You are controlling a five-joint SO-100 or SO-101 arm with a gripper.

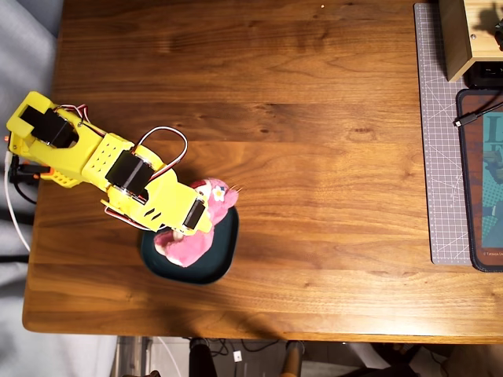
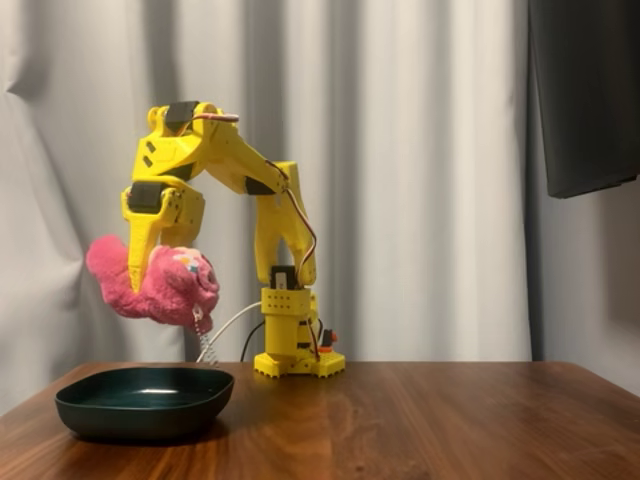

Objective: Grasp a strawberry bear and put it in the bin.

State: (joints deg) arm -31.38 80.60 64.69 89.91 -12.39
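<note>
The pink strawberry bear [image 2: 152, 288] hangs in the air above the dark teal bin [image 2: 145, 402], well clear of its rim. My yellow gripper [image 2: 138, 285] is shut on the bear, fingers pointing down into the plush. A small keychain dangles from the bear's head end. From overhead, the strawberry bear [image 1: 196, 238] lies over the bin [image 1: 216, 263], and the gripper [image 1: 182, 232] and arm cover the bin's upper left part.
The arm's yellow base [image 2: 297, 350] stands at the back of the wooden table [image 1: 314, 157]. A grey cutting mat [image 1: 440, 141], a wooden box [image 1: 470, 35] and a framed tablet [image 1: 487, 181] sit at the right edge in the overhead view.
</note>
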